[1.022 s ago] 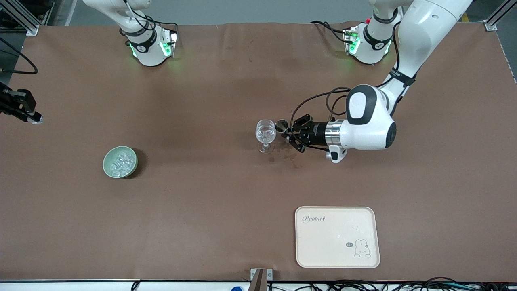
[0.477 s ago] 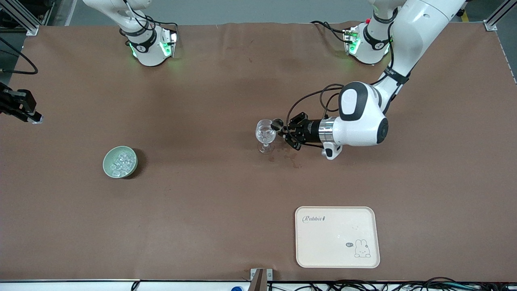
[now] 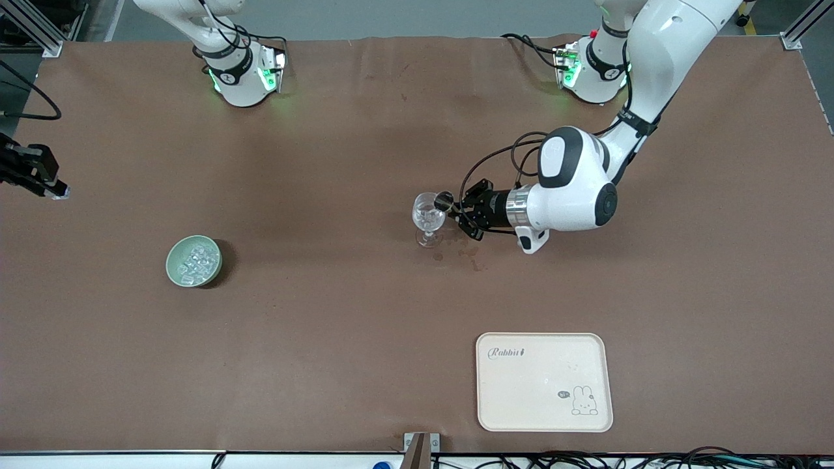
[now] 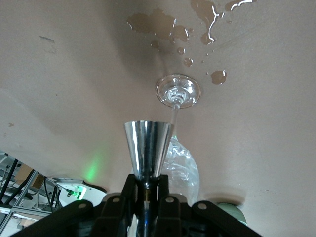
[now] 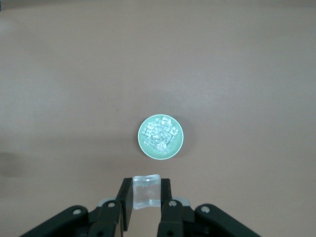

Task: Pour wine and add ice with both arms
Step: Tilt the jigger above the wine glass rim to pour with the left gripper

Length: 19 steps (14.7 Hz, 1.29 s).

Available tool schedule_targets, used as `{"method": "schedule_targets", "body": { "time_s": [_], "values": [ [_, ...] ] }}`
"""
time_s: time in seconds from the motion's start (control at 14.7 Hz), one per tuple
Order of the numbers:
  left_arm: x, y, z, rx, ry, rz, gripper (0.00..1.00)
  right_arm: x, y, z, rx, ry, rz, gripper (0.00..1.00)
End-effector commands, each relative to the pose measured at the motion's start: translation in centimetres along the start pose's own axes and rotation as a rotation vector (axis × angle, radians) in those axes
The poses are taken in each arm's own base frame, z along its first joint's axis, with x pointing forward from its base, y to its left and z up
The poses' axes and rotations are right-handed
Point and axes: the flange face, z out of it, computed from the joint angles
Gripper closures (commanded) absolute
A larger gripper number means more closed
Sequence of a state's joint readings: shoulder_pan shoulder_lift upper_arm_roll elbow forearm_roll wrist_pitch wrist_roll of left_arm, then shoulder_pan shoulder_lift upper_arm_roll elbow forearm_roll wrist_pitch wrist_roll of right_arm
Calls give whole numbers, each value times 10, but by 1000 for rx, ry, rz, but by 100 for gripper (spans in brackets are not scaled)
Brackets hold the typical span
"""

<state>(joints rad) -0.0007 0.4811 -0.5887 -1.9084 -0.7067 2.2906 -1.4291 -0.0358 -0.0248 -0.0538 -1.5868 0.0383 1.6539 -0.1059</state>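
A clear wine glass (image 3: 429, 218) stands upright mid-table. My left gripper (image 3: 464, 210) is shut on a metal jigger (image 3: 445, 200), held on its side with its mouth at the glass's rim. The left wrist view shows the jigger (image 4: 147, 145) in my left gripper (image 4: 147, 190), with the glass's foot (image 4: 177, 91) and bowl (image 4: 180, 168) beside it. My right gripper (image 3: 53, 189), at the right arm's end of the table, is shut on an ice cube (image 5: 146, 191). A green bowl (image 3: 194, 260) holds the ice heap (image 5: 159, 134), below my right gripper (image 5: 146, 196).
A cream tray (image 3: 544, 381) with a rabbit drawing lies near the table's front edge, toward the left arm's end. Wet splashes (image 3: 474, 259) mark the brown cloth beside the glass; they also show in the left wrist view (image 4: 160, 23).
The left arm has shifted toward the glass, bringing the jigger's mouth closer to the rim. The right gripper has not moved.
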Motion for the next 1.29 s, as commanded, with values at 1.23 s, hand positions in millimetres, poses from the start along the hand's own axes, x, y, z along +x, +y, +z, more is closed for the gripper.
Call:
{"method": "schedule_targets", "body": {
  "time_s": [1.23],
  "values": [
    [-38,-5,-4,-32,198,-100,100,-3,2,-1,-5,4,16,88]
  ]
}}
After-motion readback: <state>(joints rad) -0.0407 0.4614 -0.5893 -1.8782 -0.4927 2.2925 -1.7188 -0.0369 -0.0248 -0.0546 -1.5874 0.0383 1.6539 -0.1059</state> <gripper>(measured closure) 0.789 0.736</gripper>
